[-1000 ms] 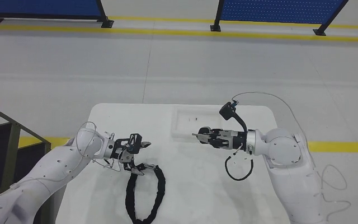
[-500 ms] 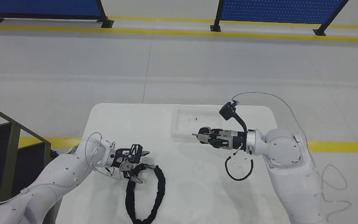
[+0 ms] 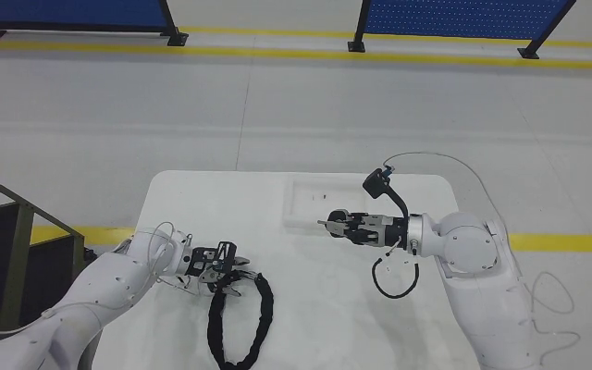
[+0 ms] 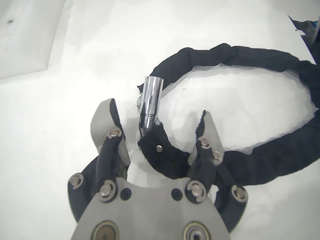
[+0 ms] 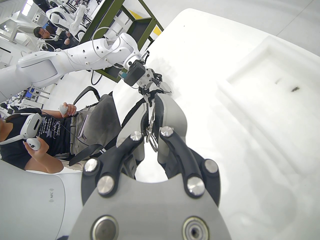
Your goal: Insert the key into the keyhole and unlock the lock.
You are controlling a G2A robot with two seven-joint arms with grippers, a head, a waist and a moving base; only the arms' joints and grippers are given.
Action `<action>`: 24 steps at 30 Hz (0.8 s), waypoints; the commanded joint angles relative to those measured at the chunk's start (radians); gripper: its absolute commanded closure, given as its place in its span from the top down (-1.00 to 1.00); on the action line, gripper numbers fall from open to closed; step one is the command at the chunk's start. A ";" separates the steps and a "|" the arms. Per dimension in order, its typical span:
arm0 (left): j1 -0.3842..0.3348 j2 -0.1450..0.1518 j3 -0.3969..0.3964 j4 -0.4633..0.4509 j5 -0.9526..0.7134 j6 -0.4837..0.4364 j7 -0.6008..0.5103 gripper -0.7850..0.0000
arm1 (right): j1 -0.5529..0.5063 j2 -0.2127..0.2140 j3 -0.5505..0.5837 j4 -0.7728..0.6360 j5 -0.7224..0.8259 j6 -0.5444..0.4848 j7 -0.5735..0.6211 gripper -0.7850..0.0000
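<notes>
Top view: a shallow white tray [image 3: 291, 222] at the desk's [image 3: 185, 199] far edge holds two dark specks [image 3: 324, 196]. The lock [image 3: 242, 319], a black-sleeved loop, lies toward the near edge, long axis far-to-near.

Left wrist view: the left gripper [image 4: 158, 107] gapes astride the sleeve's end; the chrome cylinder [image 4: 150, 102] points away from it.

Right wrist view: the right gripper [image 5: 153, 101] is pinched on the key [image 5: 150, 123].

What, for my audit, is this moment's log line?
left end effector: open astride black fabric-sleeved chain lock | right end effector: shut on small metal key
</notes>
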State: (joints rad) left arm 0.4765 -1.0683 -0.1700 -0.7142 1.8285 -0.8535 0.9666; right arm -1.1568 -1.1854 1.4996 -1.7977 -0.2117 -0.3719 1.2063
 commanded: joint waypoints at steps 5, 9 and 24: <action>-0.009 -0.019 0.000 0.029 0.001 0.016 0.016 -1.00 | 0.000 0.000 0.000 0.000 0.000 0.000 0.000 -1.00; -0.017 -0.033 -0.003 0.046 -0.015 0.011 0.011 -1.00 | 0.000 0.000 0.000 0.000 0.000 0.000 0.000 -1.00; 0.004 -0.003 0.000 -0.042 -0.208 0.028 0.028 -1.00 | 0.000 0.000 0.000 0.000 0.000 0.000 0.000 -1.00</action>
State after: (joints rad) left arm 0.4755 -1.0817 -0.1698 -0.7333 1.6480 -0.8253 0.9951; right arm -1.1568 -1.1854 1.4996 -1.7977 -0.2117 -0.3719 1.2063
